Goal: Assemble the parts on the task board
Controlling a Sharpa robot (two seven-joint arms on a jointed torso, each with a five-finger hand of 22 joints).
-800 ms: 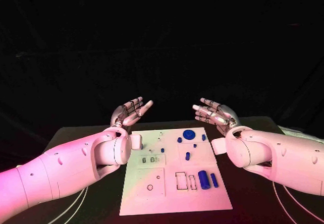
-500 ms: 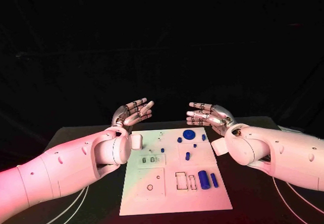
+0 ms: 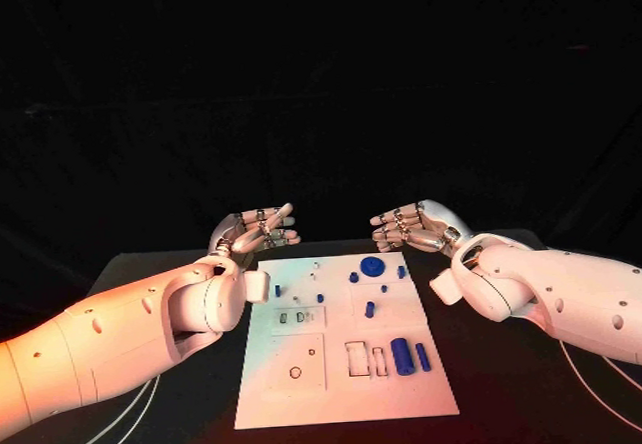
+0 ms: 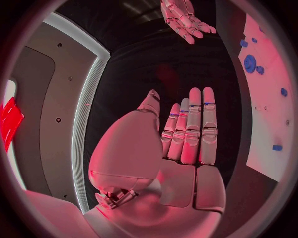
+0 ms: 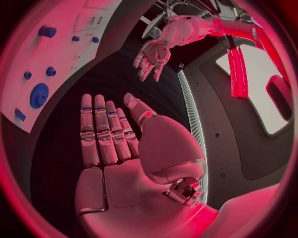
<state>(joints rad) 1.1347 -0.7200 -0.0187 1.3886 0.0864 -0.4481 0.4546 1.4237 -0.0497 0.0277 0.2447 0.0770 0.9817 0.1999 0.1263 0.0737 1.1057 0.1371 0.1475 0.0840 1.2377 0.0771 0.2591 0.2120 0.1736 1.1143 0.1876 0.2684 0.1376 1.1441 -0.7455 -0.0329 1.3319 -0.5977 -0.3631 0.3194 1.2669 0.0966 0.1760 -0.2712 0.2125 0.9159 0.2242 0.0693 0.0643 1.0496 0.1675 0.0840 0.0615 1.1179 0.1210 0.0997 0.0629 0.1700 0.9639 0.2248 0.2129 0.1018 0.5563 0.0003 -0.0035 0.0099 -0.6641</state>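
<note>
The white task board [image 3: 342, 338] lies mid-table at six o'clock, blue parts [image 3: 402, 355] scattered on it. The left hand [image 3: 253, 229] at eleven o'clock and the right hand [image 3: 413, 226] at one hover beyond its far edge, fingers apart and apparently empty.

Two smooth white arms with small dark screw holes, each ending in a silver hand: left hand [image 3: 253, 229], right hand [image 3: 415, 226]; jointed metallic fingers [image 4: 193, 124].
</note>
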